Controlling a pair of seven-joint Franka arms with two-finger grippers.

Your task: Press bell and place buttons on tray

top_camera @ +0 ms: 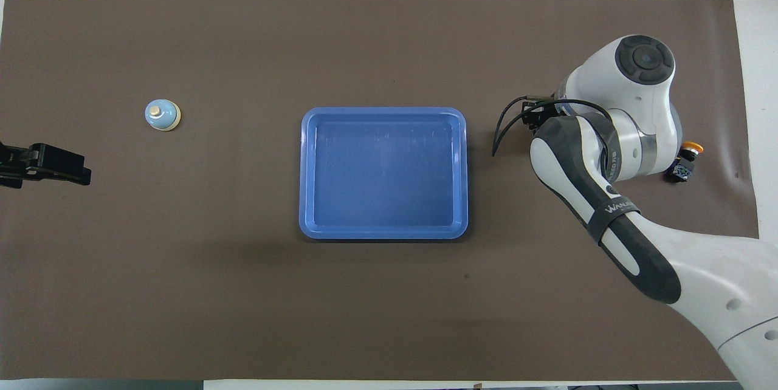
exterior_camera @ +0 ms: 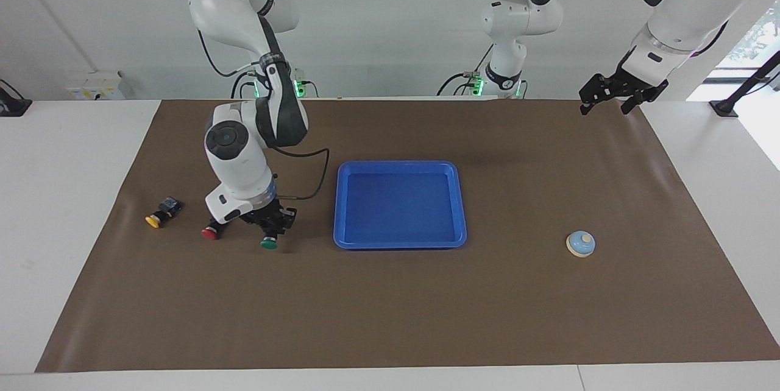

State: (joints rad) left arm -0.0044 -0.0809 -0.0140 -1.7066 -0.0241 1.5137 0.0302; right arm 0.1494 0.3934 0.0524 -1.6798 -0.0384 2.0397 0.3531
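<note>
meanwhile right tool (exterior_camera: 270,231) clamping green button (exterior_camera: 268,244), left tool (exterior_camera: 611,97) wide, arm band (top_camera: 612,212) reading "wanli"

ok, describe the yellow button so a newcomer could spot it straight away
Start at the blue tray mid-table and go toward the right arm's end of the brown mat. Pass the green button and the red button; the yellow button is outermost, near the mat's edge, lying on its side and alone in having a yellow cap.
</note>
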